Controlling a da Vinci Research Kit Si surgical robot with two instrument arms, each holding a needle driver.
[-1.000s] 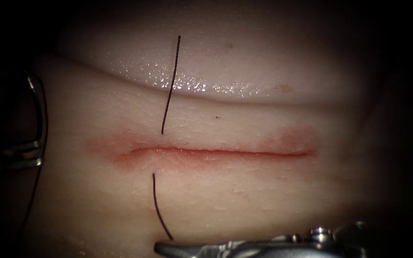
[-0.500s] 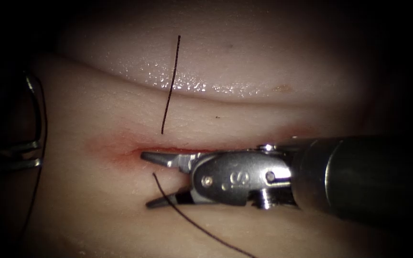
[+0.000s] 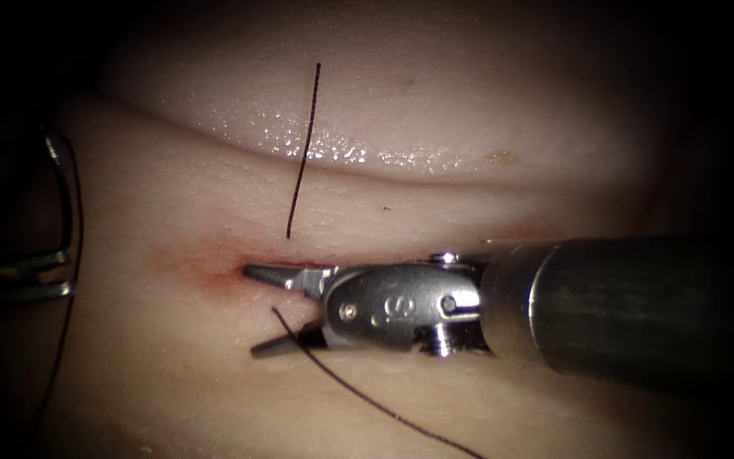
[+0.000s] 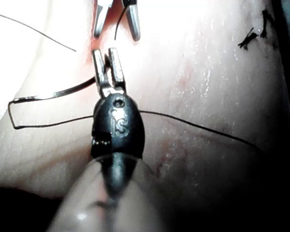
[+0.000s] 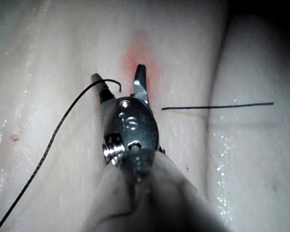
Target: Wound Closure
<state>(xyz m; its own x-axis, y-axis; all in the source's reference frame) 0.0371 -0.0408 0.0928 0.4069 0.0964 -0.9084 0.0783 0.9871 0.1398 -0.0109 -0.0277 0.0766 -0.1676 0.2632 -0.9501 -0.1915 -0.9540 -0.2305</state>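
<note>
The cut (image 3: 295, 260) runs sideways across the tissue (image 3: 486, 110), ringed with red fluid. My right tool (image 3: 252, 310) lies along the cut with its jaws open at the left end and holds nothing. The thread (image 3: 358, 395) leaves the tissue between those jaws, crosses the lower one and trails to the lower right; the right wrist view shows this thread (image 5: 53, 137) and the same tool (image 5: 117, 72). A second strand (image 3: 302, 153) rises beyond the cut. Left of the cut, my left tool (image 4: 105, 51) is shut on one end of the curved needle (image 3: 68, 200), which is out of the tissue.
The right tool's thick shaft (image 3: 639, 306) covers the right half of the cut. A glossy fold (image 3: 367, 155) crosses the tissue behind the cut. Short cut ends of thread (image 4: 253, 36) sit on the tissue in the left wrist view.
The right tool came up from the lower edge to lie over the cut with jaws open, then slid slightly left. The near thread tail now trails lower right. The left tool held still.
</note>
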